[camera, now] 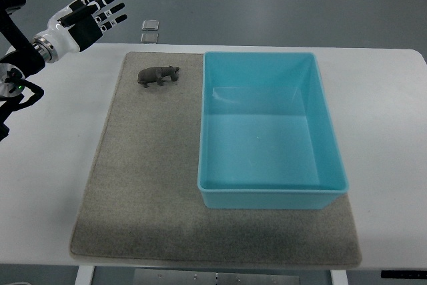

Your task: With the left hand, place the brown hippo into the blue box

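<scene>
Brown hippo (159, 75) stands on the grey mat (140, 185), just beside the blue box's (208, 125) far-left corner, outside it and not touching the wall as far as the view shows. Its head points toward the box.

Progress: nothing done yet, by the look of it. Hippo not grasped, not lifted, box interior bare. Left to do, judging from the layout: bring the left robot hand down to the hippo, close on it, carry it over the left wall of the box, let go inside.

Left robot hand (90, 17) hangs off beyond the worktop's (60, 138) far-left corner, well apart from the box and up-left of the hippo. Fingers spread, released, holding nothing. Arm comes in from the left edge. Right arm not visible.

Counts:
- hippo: 1
- blue box: 1, open top, sits on the mat's right part
- mat: 1, under both box and hippo
- robot hand in view: 1 (left)
- small clear squares (151, 30) on the floor beyond the box's far-left side: 2, too small to ID
- worktop: 1, white
</scene>
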You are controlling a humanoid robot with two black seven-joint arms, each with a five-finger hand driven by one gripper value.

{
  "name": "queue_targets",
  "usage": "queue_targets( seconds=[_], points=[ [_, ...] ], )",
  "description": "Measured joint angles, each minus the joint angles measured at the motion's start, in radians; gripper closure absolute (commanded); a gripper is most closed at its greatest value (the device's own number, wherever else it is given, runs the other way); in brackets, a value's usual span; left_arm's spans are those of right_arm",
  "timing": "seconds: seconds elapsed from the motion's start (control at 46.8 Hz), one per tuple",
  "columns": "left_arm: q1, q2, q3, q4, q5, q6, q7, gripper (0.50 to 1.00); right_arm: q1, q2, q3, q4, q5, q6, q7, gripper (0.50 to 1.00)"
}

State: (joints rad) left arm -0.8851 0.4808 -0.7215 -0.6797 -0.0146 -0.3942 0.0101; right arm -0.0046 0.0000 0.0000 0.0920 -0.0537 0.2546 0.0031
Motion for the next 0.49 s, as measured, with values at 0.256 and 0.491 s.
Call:
queue_targets(
  seconds=[0.256, 0.491],
  points=[
    [-0.012, 0.006, 0.006, 0.002, 0.29, -0.003, -0.072, 0.501, 0.0, 0.0, 0.0, 0.0, 0.0, 0.0, 0.0, 0.564],
    [-0.054, 0.049, 0.025, -0.001, 0.677, -0.002, -0.079, 0.504, 0.0, 0.0, 0.0, 0.0, 0.0, 0.0, 0.0, 0.564]
  ],
)
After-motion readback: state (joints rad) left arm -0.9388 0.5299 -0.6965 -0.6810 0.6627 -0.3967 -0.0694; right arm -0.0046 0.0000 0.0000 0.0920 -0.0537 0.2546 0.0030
